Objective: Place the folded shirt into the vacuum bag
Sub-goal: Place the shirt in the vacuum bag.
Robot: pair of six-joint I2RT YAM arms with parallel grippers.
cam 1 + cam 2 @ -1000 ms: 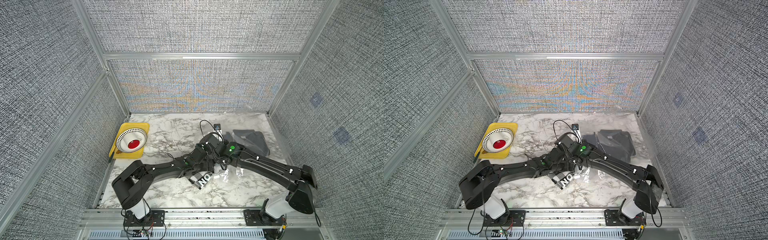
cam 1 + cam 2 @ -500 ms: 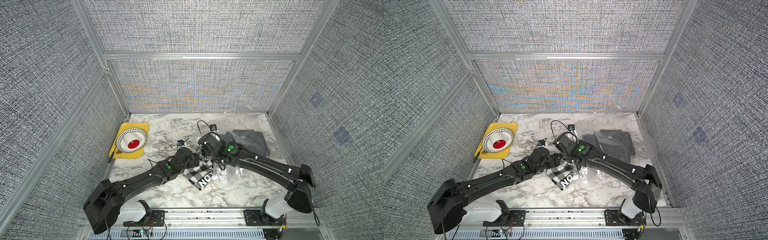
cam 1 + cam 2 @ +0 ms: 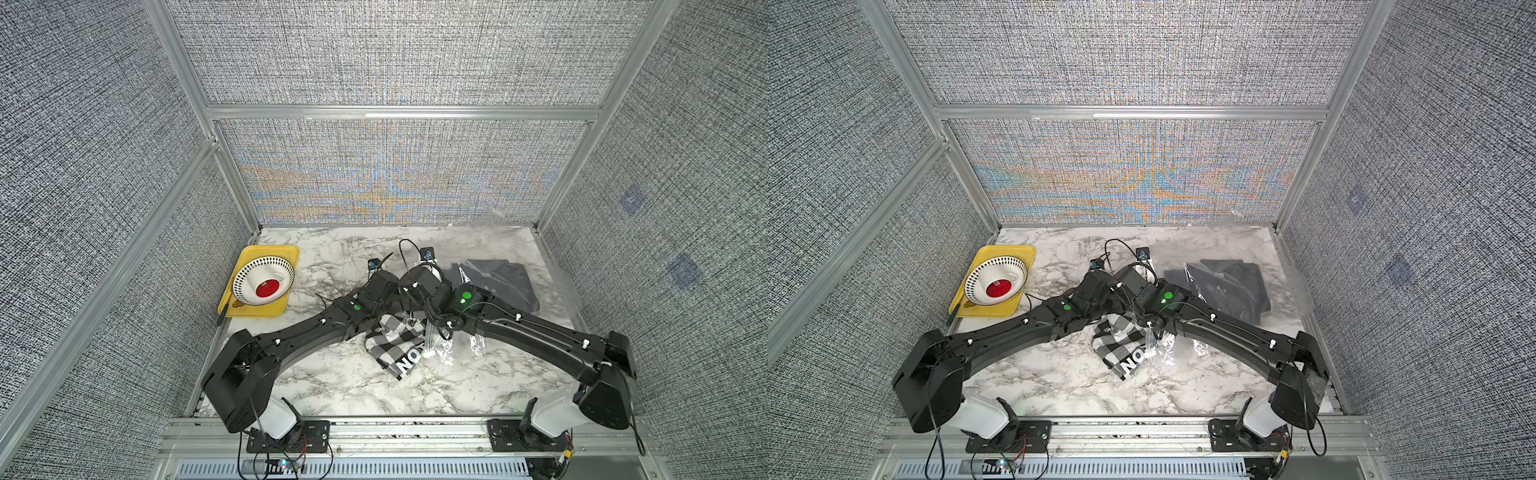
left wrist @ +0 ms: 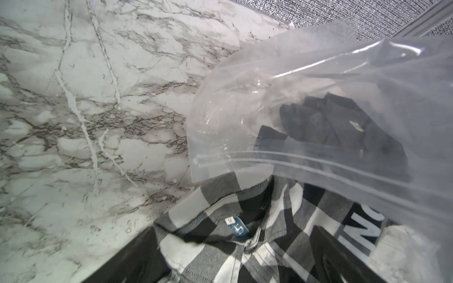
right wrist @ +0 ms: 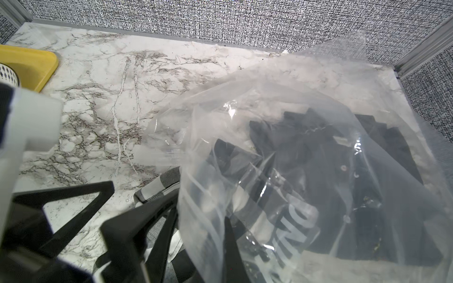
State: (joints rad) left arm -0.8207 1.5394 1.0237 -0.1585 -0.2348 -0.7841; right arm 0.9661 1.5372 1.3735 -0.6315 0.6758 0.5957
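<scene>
Plaid shirt [image 3: 395,345] is lying on the table [image 3: 332,386], mostly outside, collar end poking under the vacuum bag [image 4: 318,98] mouth. Right claw [image 5: 228,235] is pinching that mouth up. Left claw [image 4: 234,229], arm just swung back in, is spreading wide astride the shirt, likely regripping for another push.

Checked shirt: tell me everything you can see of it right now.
The checked shirt is black-and-white woven plaid, folded, with white lettering on a dark band and a blue label inside the collar. It lies on the marble table, partly under the lifted zip edge of the vacuum bag. The open left end effector straddles its collar.
</scene>
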